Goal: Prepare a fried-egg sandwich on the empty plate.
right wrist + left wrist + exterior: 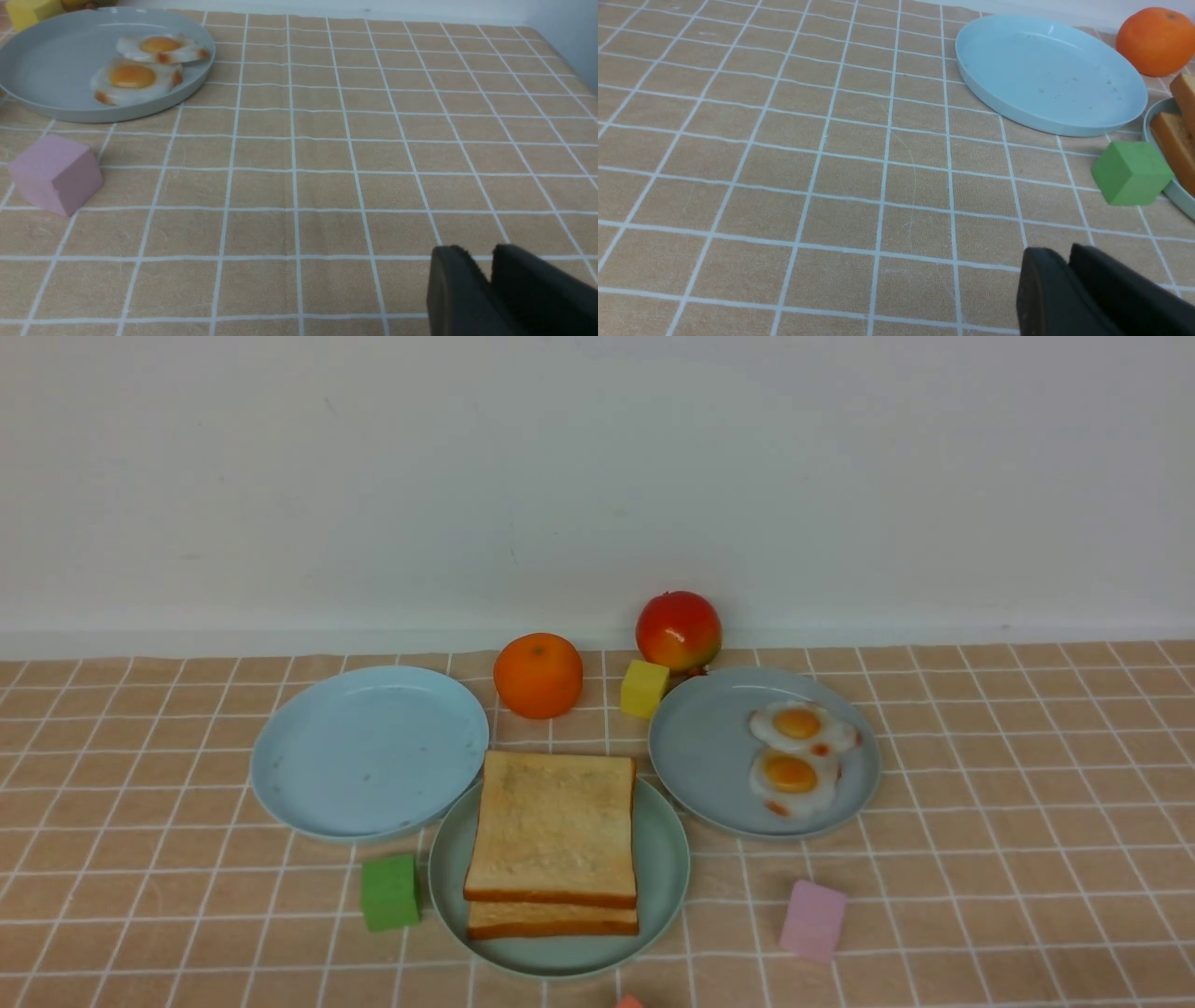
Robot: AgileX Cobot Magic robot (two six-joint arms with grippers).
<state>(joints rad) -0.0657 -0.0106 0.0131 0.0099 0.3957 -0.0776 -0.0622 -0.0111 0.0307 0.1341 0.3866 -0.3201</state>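
Two toasted bread slices (551, 826) lie stacked on the mint-green plate (667, 863) near the front middle of the table; whatever is between them is hidden. Two fried eggs (798, 723) (789, 773) rest on the grey-blue plate (709, 756) to the right. Neither arm shows in the front view. In the left wrist view my left gripper (1066, 254) hovers over bare cloth, its fingers together and empty, with the bread (1174, 144) off at the edge. In the right wrist view my right gripper (488, 259) stands slightly open and empty, far from the eggs (133, 77).
An empty sky-blue plate (369, 751) sits at the left. Behind the plates are an orange (537, 675), a red fruit (679, 630) and a yellow cube (644, 688). A green cube (390, 891) and a pink cube (812, 919) flank the mint-green plate.
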